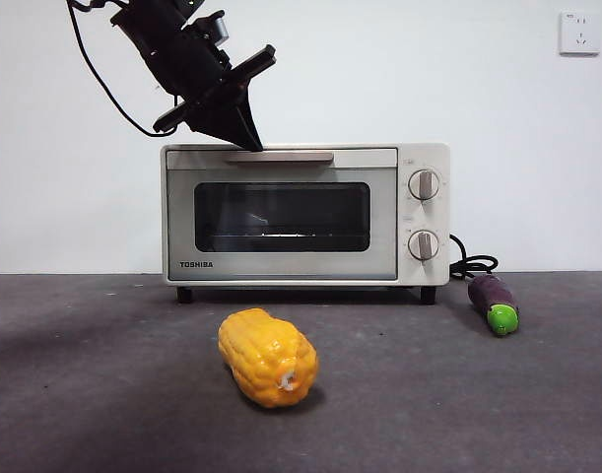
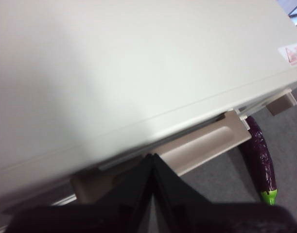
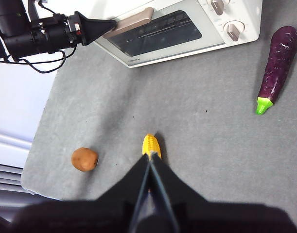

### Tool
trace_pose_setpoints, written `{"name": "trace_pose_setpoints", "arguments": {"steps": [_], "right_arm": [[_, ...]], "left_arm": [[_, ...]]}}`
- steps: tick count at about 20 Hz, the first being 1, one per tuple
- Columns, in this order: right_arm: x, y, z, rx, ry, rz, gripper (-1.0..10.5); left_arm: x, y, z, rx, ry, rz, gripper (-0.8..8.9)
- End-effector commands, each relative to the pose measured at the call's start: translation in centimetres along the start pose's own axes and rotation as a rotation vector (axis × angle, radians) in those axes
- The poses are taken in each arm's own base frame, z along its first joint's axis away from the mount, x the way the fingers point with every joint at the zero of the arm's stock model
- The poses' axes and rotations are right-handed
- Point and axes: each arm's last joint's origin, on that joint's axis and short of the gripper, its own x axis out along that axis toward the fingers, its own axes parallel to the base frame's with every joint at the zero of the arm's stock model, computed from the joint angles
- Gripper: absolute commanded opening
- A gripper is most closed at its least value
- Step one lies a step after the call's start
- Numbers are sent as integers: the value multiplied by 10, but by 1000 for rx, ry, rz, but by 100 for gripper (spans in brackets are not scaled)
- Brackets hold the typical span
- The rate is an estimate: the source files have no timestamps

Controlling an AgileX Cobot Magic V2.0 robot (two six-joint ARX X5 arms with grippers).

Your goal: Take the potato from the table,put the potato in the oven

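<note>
The potato [image 3: 84, 159], a small brown ball, lies on the grey table [image 3: 201, 141] near its edge; the front view does not show it. The cream oven [image 1: 281, 217] stands at the back with its dark glass door closed. My left gripper [image 1: 253, 146] is shut, its tip right at the left end of the beige handle [image 1: 278, 156] on top of the door. The left wrist view shows that tip [image 2: 152, 156] against the handle [image 2: 201, 145]. My right gripper [image 3: 149, 162] hangs shut high above the table, over the corn and to one side of the potato.
A bumpy yellow corn cob [image 1: 268, 357] lies in front of the oven, mid-table. A purple eggplant [image 1: 493, 301] with a green tip rests to the right of the oven beside the black cord [image 1: 473, 264]. A wall socket [image 1: 579, 32] sits high right.
</note>
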Motion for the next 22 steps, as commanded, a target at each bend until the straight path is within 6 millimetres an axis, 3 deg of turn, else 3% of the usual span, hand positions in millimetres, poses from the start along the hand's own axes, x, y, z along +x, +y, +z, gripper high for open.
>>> {"name": "trace_pose_setpoints", "arguments": {"steps": [1,14,22], "right_arm": [[-1,1,1,-15,-4,1,-2],[-4,2,-7,4,31,-7,-2],[-22,10,-33,-23,83,-17,-2]], "left_arm": [[18,8,-20,-7,137,31,-6],[14,9,-40,72,338,102,-6],[20,-17,-52,165,427,218,-6]]}}
